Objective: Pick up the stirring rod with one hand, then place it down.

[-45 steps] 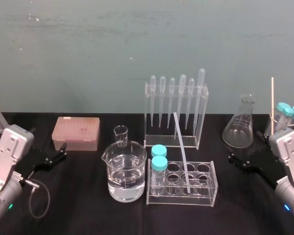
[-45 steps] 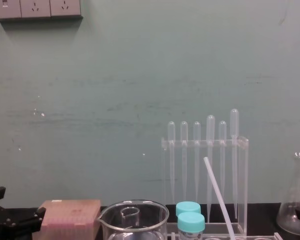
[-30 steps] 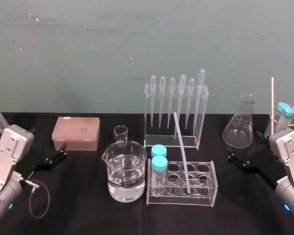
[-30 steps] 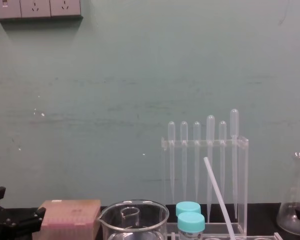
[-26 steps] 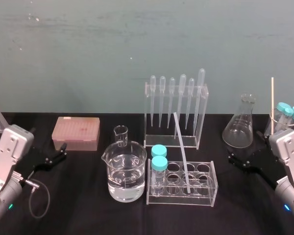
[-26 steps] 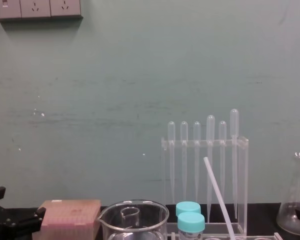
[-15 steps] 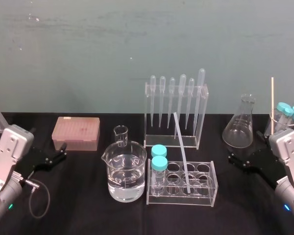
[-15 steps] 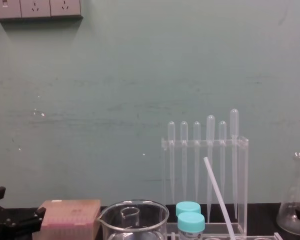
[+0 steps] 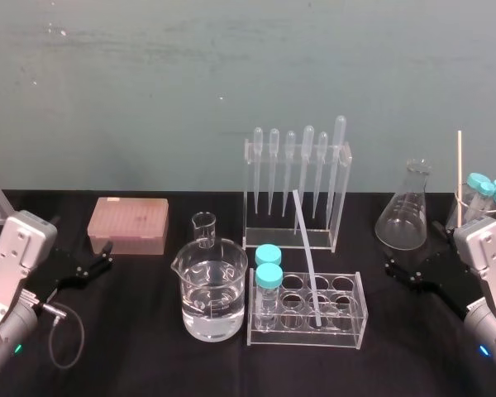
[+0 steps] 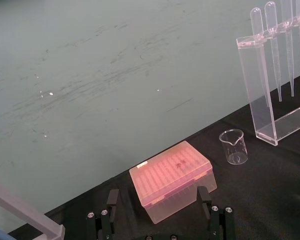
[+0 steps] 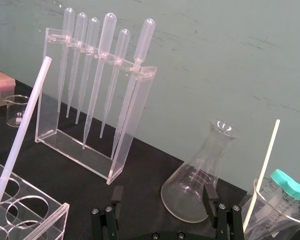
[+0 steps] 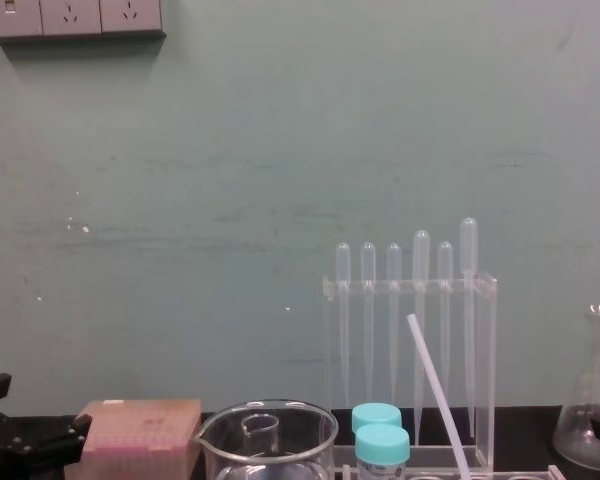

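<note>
Left gripper (image 10: 157,192) and right gripper (image 11: 163,191) sit open, empty, at the sides; stirring rod (image 9: 307,256) leans in the tube rack (image 9: 341,336), so a skewed pull could tip it.

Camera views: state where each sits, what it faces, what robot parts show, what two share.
Head: high, looking down at the tube rack; left gripper and right gripper at the sides.
Chest: low, level, facing the wall beyond the beaker; grippers at both lower corners.
Left wrist: behind its open fingers, toward the pink box.
Right wrist: behind its open fingers, toward the flask.
Head and chest share the stirring rod.
</note>
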